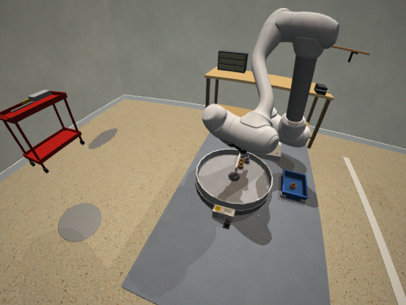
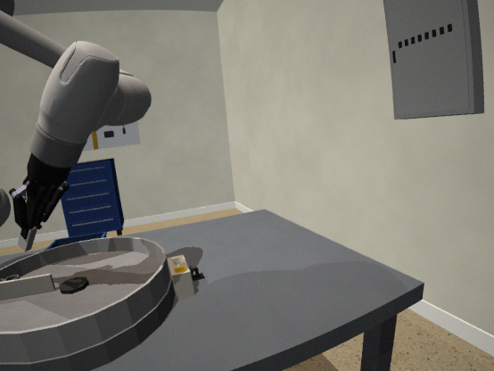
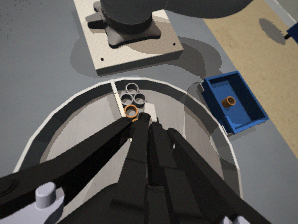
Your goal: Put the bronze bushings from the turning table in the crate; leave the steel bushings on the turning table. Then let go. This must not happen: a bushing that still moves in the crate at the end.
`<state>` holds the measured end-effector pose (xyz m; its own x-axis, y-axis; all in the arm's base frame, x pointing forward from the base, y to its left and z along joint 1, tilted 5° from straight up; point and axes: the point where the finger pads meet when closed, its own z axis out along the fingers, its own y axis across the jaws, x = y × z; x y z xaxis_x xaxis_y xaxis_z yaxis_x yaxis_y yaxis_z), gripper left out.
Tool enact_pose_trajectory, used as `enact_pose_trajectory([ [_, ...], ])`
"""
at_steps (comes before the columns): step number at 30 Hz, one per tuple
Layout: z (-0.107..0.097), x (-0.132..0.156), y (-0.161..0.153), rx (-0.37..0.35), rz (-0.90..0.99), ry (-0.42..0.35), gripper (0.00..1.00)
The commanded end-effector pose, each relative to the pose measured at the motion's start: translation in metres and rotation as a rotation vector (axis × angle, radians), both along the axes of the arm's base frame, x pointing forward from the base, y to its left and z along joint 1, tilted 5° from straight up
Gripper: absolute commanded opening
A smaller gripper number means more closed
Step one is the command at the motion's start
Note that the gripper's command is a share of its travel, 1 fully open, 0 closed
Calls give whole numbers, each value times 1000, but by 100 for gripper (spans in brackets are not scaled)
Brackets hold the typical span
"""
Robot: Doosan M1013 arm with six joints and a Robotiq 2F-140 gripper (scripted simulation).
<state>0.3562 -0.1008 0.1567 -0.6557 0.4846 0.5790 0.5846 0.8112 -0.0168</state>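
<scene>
On the far side of the turning table [image 1: 204,186] [image 2: 125,317] [image 3: 90,120], two bronze bushings [image 1: 241,163] [image 3: 131,111] sit beside the pale fence [image 1: 237,162] [image 2: 31,285] [image 3: 118,98], with the steel bushings [image 1: 247,159] [image 3: 139,99] close behind them. A third bronze bushing [image 1: 293,185] [image 3: 230,101] is in the crate [image 1: 300,179] [image 2: 78,241] [image 3: 246,107], right on the counter [image 1: 227,256] [image 2: 290,267] [image 3: 50,65]. The claw [image 1: 242,149] [image 2: 28,239] [image 3: 147,110] is above the turning table, pressed together on nothing. The step in hand looks like lining up the next bronze pick. Best spread the fingers before lowering, take the nearer bronze one, keep both fingertips off fence and steel, then lift straight up before swinging right.
</scene>
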Motion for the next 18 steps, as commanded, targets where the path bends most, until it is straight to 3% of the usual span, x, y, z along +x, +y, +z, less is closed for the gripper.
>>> enact_pose_trajectory([
  [1, 0, 0, 0, 0, 0, 0, 0],
  [4, 0, 0, 0, 0, 0, 0, 0],
  [5, 0, 0, 0, 0, 0, 0, 6],
  [18, 0, 0, 0, 0, 0, 0, 6],
])
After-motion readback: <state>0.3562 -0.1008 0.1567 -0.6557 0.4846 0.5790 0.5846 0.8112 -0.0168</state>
